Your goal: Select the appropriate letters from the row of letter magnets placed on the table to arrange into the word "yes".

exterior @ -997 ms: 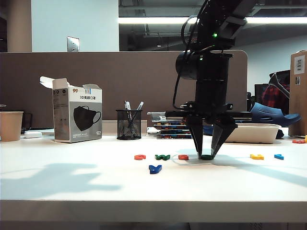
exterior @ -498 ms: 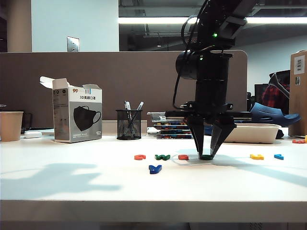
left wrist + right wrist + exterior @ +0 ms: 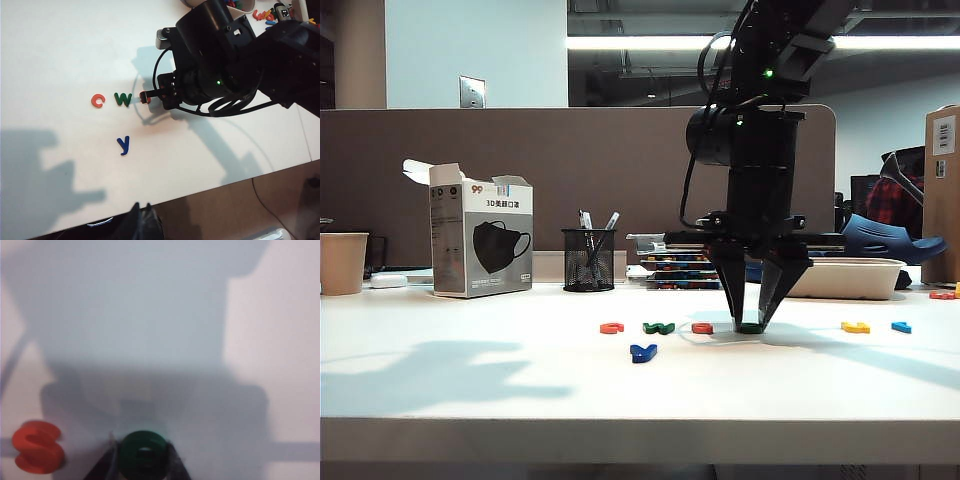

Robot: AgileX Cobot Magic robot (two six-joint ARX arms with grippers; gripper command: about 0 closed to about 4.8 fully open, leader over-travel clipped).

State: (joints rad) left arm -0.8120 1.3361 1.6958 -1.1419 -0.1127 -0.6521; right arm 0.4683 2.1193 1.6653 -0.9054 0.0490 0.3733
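Blue y sits alone lower center, in front of the row. Right gripper pinches the green e on the table, right of center; red s untouched. Left gripper out of the exterior view; shut and empty.

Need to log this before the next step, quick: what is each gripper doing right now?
Right gripper: down on the table, shut on the green letter.
Left gripper: shut and empty; whether it is held still, and whether it is above the table, cannot be told.
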